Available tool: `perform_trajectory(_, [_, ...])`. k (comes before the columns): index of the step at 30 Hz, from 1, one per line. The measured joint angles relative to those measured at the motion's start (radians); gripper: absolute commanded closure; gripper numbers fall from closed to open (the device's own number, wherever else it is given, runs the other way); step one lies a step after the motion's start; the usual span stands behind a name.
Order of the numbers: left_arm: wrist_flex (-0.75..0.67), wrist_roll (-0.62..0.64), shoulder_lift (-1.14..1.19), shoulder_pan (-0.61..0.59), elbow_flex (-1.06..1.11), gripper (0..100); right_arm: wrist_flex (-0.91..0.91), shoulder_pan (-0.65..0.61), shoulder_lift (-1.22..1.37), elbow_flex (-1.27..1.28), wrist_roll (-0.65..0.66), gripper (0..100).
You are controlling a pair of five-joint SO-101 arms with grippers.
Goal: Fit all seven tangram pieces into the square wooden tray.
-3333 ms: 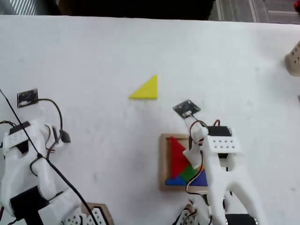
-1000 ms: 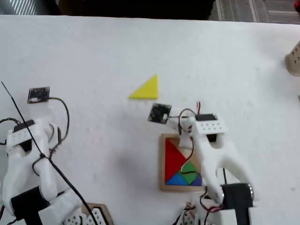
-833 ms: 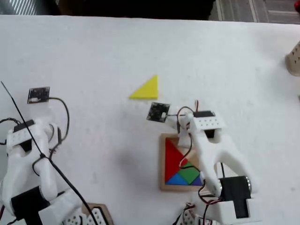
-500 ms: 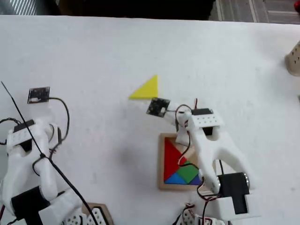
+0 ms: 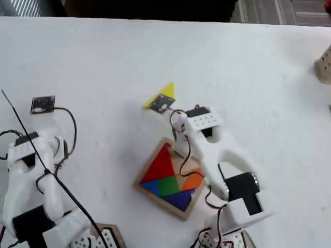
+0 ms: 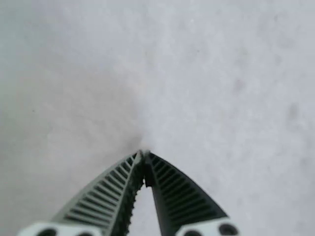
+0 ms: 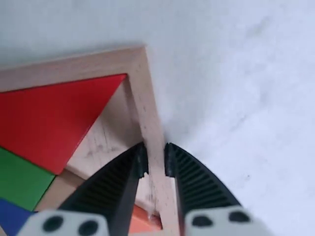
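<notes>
The square wooden tray [image 5: 158, 200] lies turned like a diamond at the front middle of the table. It holds a red triangle [image 5: 160, 165], a green piece [image 5: 166, 185], blue pieces [image 5: 150, 185] and an orange piece [image 5: 192, 181]. My right gripper [image 7: 155, 160] is shut on the tray's rim [image 7: 142, 98], one finger inside and one outside, close to the red triangle [image 7: 54, 118]. A yellow triangle [image 5: 166, 92] lies on the table beyond the tray, partly covered by the right arm's camera board [image 5: 161, 105]. My left gripper [image 6: 144, 169] is shut with nothing in it, over bare table.
The left arm [image 5: 28, 170] stands at the table's left side. A small wooden block [image 5: 108, 233] sits at the front edge beside it. A perforated tan object [image 5: 325, 64] stands at the far right edge. White tabletop stretches across the back.
The right arm has swung left and away from the front, dragging the tray by its rim. The tray has turned from square-on to a diamond and shifted left. The left arm stayed still.
</notes>
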Motion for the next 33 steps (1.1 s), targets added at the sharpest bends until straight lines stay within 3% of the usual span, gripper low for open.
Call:
perform_trajectory(5, [0.0, 0.0, 0.0, 0.0, 0.0, 97, 0.034, -0.048, -0.002, 0.0, -0.003, 70.7])
perform_trajectory(10, [0.0, 0.0, 0.0, 0.0, 0.0, 97, 0.063, -0.044, -0.051, 0.0, -0.005, 70.3])
perform_trajectory(14, [0.0, 0.0, 0.0, 0.0, 0.0, 96, 0.143, -0.044, -0.144, -0.017, -0.005, 79.3])
perform_trajectory(19, [0.0, 0.0, 0.0, 0.0, 0.0, 83, 0.302, 0.023, -0.293, -0.054, -0.005, 99.0])
perform_trajectory(26, [0.0, 0.0, 0.0, 0.014, 0.0, 81, 0.282, 0.233, -0.417, 0.098, -0.005, 98.1])
perform_trajectory(33, [0.032, 0.0, 0.0, 0.262, -0.038, 81, 0.037, 0.423, -0.483, 0.339, -0.075, 98.1])
